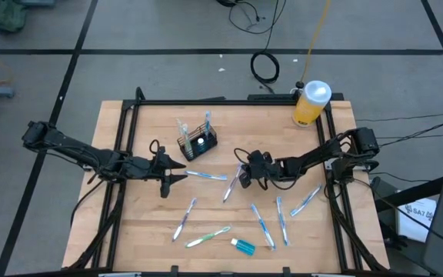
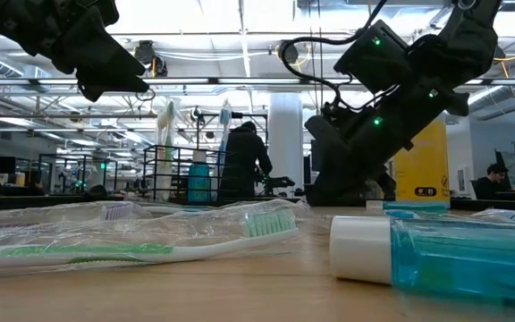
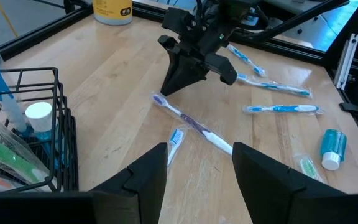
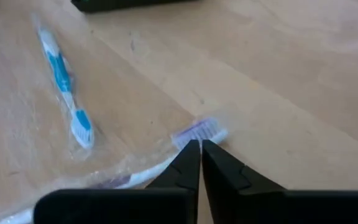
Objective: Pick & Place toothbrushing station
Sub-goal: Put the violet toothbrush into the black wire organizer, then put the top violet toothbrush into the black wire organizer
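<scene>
- Toothbrushing station (image 1: 197,141): black wire-mesh caddy, upright on the bench (image 1: 129,231), toward the far edge and left of centre. Wrapped brushes and a white-capped item stand inside; also seen in the left wrist view (image 3: 42,149).
- Left gripper (image 1: 177,171): well above the bench left of centre, just near-side of the caddy and apart from it. Fingers (image 3: 145,180) partly open, nothing between them.
- Right gripper (image 1: 244,177): down at bench centre. Fingertips (image 4: 190,155) pressed nearly together, only a thin slit showing, tips at the bristle head of a wrapped purple toothbrush (image 4: 199,131). Cannot tell whether they pinch the wrapper.
- In the left wrist view the same purple brush (image 3: 191,123) lies flat beneath the right gripper (image 3: 182,71).
- Wrapped blue toothbrush (image 1: 206,175) lies between the two grippers.
- More wrapped brushes scattered over the near half of the bench; a green one (image 1: 208,237) close to the near edge, a small blue bottle (image 1: 244,245) with white cap just beside it.
- Yellow bottle (image 1: 311,103) with white cap stands at the far right corner.
- Low view: a person (image 2: 244,161) in dark clothing in the room beyond the bench.
</scene>
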Action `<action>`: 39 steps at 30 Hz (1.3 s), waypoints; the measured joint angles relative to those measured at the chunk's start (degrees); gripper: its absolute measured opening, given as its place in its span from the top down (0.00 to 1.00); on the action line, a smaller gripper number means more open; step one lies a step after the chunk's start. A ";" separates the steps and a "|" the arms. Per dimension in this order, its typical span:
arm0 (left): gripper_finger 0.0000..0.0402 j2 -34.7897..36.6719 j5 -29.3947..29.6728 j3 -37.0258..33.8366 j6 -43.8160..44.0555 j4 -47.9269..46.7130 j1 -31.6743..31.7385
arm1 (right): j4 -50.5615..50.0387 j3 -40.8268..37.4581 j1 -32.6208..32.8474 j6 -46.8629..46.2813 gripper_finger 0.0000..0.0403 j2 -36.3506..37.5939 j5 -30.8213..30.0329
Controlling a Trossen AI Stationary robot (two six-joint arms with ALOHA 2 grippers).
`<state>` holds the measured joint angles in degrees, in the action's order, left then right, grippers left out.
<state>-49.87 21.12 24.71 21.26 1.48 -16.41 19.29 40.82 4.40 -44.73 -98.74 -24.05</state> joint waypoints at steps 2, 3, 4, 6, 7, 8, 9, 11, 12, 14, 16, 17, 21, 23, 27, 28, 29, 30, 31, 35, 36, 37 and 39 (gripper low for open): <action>0.53 0.00 0.00 0.00 0.00 0.01 0.00 | 0.02 0.00 -0.26 -0.41 0.97 0.54 0.01; 0.53 0.00 0.00 0.00 0.00 0.00 0.00 | 0.02 0.00 -0.45 -0.40 0.97 0.85 0.16; 0.53 0.00 0.00 0.00 0.00 0.02 -0.01 | 0.04 0.00 -0.66 -0.40 0.97 1.15 0.28; 0.53 0.00 0.00 0.00 0.00 0.00 -0.02 | 0.02 0.00 -1.35 0.35 0.95 1.95 0.27; 0.53 0.00 0.00 0.00 0.00 0.00 -0.02 | 0.04 0.00 -1.71 1.46 0.94 2.36 0.30; 0.53 0.00 0.00 0.00 0.00 0.00 -0.02 | 0.04 0.02 -2.09 2.73 0.92 2.72 0.29; 0.53 0.00 0.00 0.00 0.00 0.00 0.00 | 0.04 0.03 -2.50 3.68 0.90 2.98 0.28; 0.53 0.00 0.00 0.00 -0.07 0.02 0.00 | 0.22 0.04 -3.38 4.07 0.85 3.08 0.32; 0.53 0.00 0.00 0.00 -0.12 0.00 -0.01 | 0.21 0.04 -3.83 3.63 0.82 3.08 0.54; 0.53 0.00 0.00 0.00 -0.35 0.00 0.00 | 0.17 0.04 -4.67 3.14 0.75 3.08 2.76; 0.53 0.00 0.00 0.00 -0.33 0.00 -0.02 | 0.16 0.04 -5.19 2.49 0.68 3.08 5.05; 0.53 0.00 0.00 0.00 -0.28 0.00 -0.01 | 0.17 0.04 -5.24 1.56 0.64 2.98 6.02; 0.53 0.00 0.00 0.00 -0.37 0.02 -0.01 | -0.29 0.04 -4.94 -0.96 0.53 2.69 6.28; 0.53 0.00 0.00 0.00 -0.37 0.02 -0.01 | -0.53 0.07 -4.74 -1.10 0.50 2.63 6.05; 0.53 0.00 0.00 0.00 -0.52 0.02 0.00 | -1.06 0.04 -4.70 -2.39 0.47 1.97 4.83; 0.53 0.00 0.00 0.00 -0.52 0.04 -0.02 | -0.69 0.06 -4.77 -2.47 0.47 2.03 4.51; 0.53 0.00 0.00 0.00 -0.52 0.04 0.00 | -0.62 0.08 -4.90 -2.52 0.47 2.06 4.51; 0.53 0.00 0.00 0.00 -0.51 0.04 0.00 | -0.76 0.09 -4.98 -2.56 0.48 2.06 4.58; 0.53 0.00 0.00 0.00 -0.42 0.04 0.00 | -1.04 0.09 -4.98 -2.56 0.48 2.06 4.56; 0.53 0.00 0.00 0.00 -0.20 0.07 -0.01 | -0.92 0.09 -4.96 -2.58 0.53 2.06 4.61; 0.53 0.00 0.00 0.00 -0.20 0.07 0.00 | -0.98 0.09 -4.94 -2.58 0.55 2.06 4.63; 0.53 0.00 0.00 0.00 -0.17 0.05 0.00 | -0.99 0.09 -4.96 -2.58 0.57 2.06 4.63; 0.53 0.00 0.00 0.00 -0.20 0.07 0.00 | -0.87 0.09 -4.92 -2.60 0.59 2.06 4.63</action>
<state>-49.87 21.12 24.71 21.06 1.54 -16.40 18.41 40.91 -0.51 -47.33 -96.68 -19.42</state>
